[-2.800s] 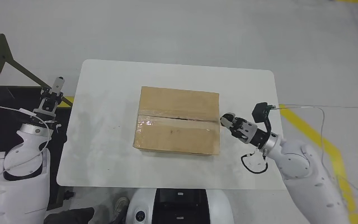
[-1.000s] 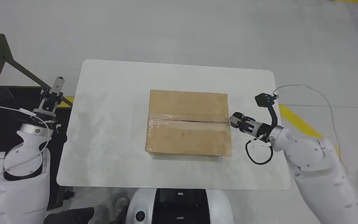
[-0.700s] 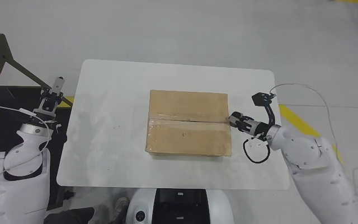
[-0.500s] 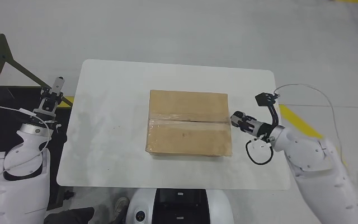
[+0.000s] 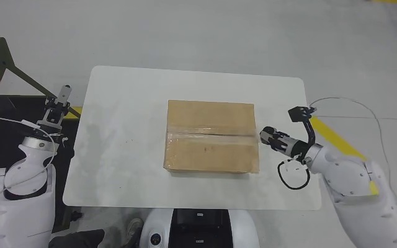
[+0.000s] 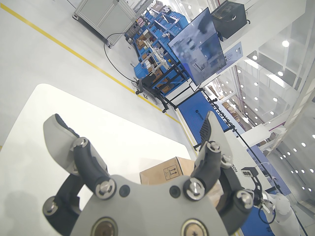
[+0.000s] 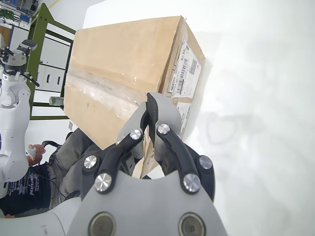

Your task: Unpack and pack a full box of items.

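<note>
Worktop, white with rounded corners (image 5: 124, 124), seen from above, carried a brown rectangular cardboard box (image 5: 211, 136) at its middle, flaps taped shut, contents hidden. The right pincer (image 5: 265, 135) lay just beside its right end; the left pincer (image 5: 62, 98) hung off the worktop's left edge.

From the left wrist, the left pincer (image 6: 133, 121) stood wide apart, empty.

From the right wrist, the right pincer (image 7: 148, 104) was shut near the clear tape (image 7: 103, 87). The box looked stiff and, if full, probably heavy; the seam's end seemed the best hold.
</note>
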Tool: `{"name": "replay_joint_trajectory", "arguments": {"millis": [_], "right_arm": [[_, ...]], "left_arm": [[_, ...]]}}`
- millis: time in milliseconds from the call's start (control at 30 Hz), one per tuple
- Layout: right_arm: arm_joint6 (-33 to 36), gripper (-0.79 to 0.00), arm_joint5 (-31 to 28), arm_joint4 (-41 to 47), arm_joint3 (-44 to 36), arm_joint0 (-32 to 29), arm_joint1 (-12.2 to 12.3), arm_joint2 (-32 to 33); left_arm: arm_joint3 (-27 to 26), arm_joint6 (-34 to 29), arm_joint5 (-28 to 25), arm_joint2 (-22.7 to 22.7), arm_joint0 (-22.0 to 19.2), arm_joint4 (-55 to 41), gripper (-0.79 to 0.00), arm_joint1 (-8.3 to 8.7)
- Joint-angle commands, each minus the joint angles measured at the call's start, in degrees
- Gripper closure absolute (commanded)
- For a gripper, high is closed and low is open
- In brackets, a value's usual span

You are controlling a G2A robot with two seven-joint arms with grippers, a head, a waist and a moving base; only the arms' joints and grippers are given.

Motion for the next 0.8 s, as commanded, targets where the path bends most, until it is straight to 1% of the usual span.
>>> {"name": "replay_joint_trajectory", "arguments": {"millis": [0, 267, 300, 367, 433, 467, 533, 567, 600, 667, 700, 767], "right_arm": [[0.42, 0.0, 0.63, -0.63, 0.27, 0.32, -0.02, -0.65], [0.57, 0.0, 1.56, -4.6, 0.9, 2.06, -0.14, -3.56], [0.52, -0.025, 1.55, -4.87, 0.92, 2.15, -0.15, -3.74], [0.36, -0.175, 1.69, -5.51, 0.93, 2.27, -0.16, -3.93], [0.18, -0.277, 2.01, -5.95, 0.98, 2.36, -0.17, -4.06], [0.09, -0.323, 2.1, -5.96, 1.02, 2.4, -0.19, -4.1], [0.01, -0.376, 2.17, -6.1, 1.14, 2.46, -0.18, -3.95], [-0.18, -0.431, 2.24, -6.0, 1.06, 2.38, -0.17, -3.68], [-0.48, -0.456, 2.28, -5.81, 0.86, 2.18, -0.16, -3.24], [-1.23, -0.465, 2.39, -5.38, 0.08, 1.39, -0.1, -2.1], [-1.65, -0.465, 2.25, -4.85, -0.37, 0.86, -0.08, -1.42], [-2.51, -0.437, 1.97, -3.73, -1.23, -0.26, -0.02, 0.08]], "left_arm": [[0.0, 0.0, 0.0, 0.0, 0.0, 0.0, -0.785, 0.0], [0.0, 0.0, 0.0, 0.0, 0.0, 0.0, -0.785, 0.0], [0.0, 0.0, 0.0, 0.0, 0.0, 0.0, -0.785, 0.0], [0.0, 0.0, 0.0, 0.0, 0.0, 0.0, -0.785, 0.0], [0.0, 0.0, 0.0, 0.0, 0.0, 0.0, -0.785, 0.0], [0.0, 0.0, 0.0, 0.0, 0.0, 0.0, -0.785, 0.0], [0.0, 0.0, 0.0, 0.0, 0.0, 0.0, -0.785, 0.0], [0.0, 0.0, 0.0, 0.0, 0.0, 0.0, -0.785, 0.0], [0.0, 0.0, 0.0, 0.0, 0.0, 0.0, -0.785, 0.0], [0.0, 0.0, 0.0, 0.0, 0.0, 0.0, -0.785, 0.0], [0.0, 0.0, 0.0, 0.0, 0.0, 0.0, -0.785, 0.0], [0.0, 0.0, 0.0, 0.0, 0.0, 0.0, -0.785, 0.0]]}}
